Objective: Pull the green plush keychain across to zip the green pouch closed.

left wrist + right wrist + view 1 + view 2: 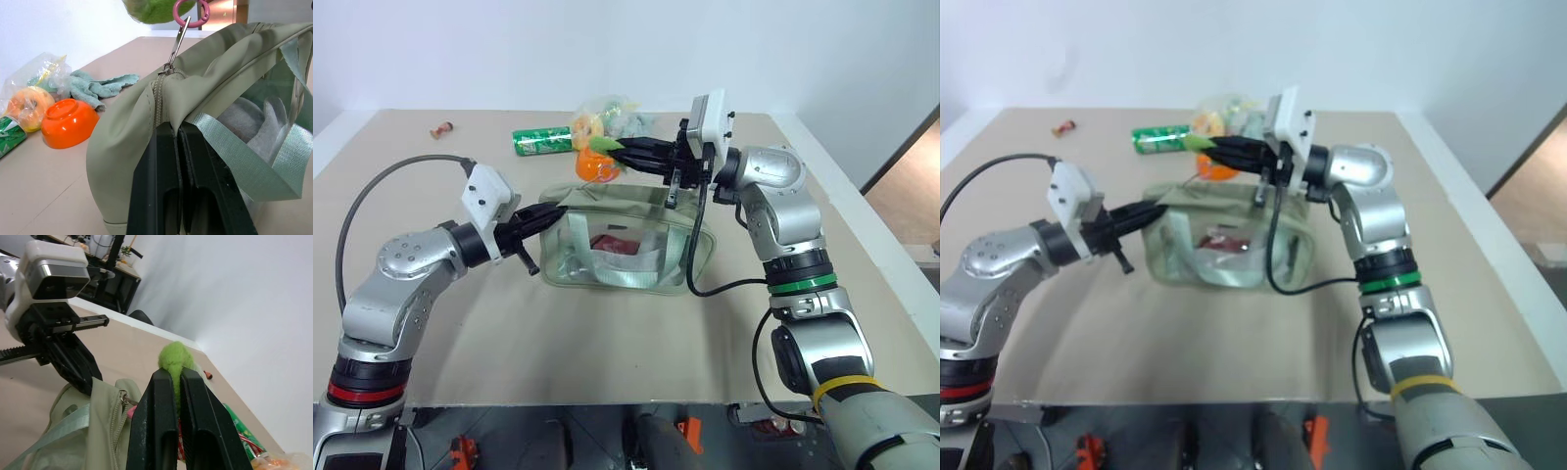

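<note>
Pouch (617, 250) sits mid-worktop (431, 323); left claw (551, 211) is pinched shut on the pouch's left end fabric, and right claw (619, 149) is pressed tight on the keychain (175, 357) just above the pouch's back edge. Best to pull level along the zipper line with the left anchor firm, so the slider runs, not the pouch.

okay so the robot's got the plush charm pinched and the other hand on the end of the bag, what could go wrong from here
1. The right gripper pinches only the soft green plush keychain, so it might slip free.
2. The left gripper holds just a fold at the green pouch end; the fabric may pull out.
3. The pink ring and thin clip could give under a hard tug.
</note>
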Tool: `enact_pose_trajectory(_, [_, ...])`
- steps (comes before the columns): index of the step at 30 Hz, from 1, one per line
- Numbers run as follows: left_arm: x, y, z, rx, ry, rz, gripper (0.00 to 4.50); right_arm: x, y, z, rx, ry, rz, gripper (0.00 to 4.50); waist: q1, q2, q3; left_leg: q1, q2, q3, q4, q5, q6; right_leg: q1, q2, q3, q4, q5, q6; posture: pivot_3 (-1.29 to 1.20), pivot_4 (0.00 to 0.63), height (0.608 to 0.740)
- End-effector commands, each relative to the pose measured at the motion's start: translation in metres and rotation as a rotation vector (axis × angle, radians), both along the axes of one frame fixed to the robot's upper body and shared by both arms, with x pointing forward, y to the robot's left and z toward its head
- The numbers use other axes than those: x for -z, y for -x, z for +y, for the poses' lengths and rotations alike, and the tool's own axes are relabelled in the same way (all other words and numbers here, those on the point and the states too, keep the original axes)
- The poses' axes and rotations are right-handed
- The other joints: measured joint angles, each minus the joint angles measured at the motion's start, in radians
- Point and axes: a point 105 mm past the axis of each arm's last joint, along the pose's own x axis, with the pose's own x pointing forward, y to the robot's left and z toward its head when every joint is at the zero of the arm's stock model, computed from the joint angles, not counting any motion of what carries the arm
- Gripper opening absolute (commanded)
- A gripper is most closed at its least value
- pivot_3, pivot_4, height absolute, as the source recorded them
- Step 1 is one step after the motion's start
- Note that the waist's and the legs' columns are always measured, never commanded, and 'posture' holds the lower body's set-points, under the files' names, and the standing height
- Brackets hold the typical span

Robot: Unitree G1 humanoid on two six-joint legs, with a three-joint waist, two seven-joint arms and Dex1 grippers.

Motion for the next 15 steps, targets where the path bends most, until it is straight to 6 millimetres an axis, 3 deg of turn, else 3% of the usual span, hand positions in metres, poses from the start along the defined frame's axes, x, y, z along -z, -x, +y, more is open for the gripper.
enact_pose_trajectory(1, [-0.002, 0.002, 0.003, -0.009, -0.007, -0.01, 0.0, -0.036, 0.009, -0.015, 0.024, -0.103, -0.098, 0.02, 0.0, 0.0, 0.0, 0.0, 0.0, 0.0, 0.0, 0.0, 0.0, 0.0, 0.0, 0.0, 0.0, 0.0, 0.0, 0.0, 0.15, 0.74])
enact_pose_trajectory(15, [-0.003, -0.003, 0.01, -0.052, -0.016, -0.019, 0.0, -0.028, 0.0, -0.029, 0.096, -0.102, -0.079, 0.02, 0.0, 0.0, 0.0, 0.0, 0.0, 0.0, 0.0, 0.0, 0.0, 0.0, 0.0, 0.0, 0.0, 0.0, 0.0, 0.0, 0.15, 0.74])
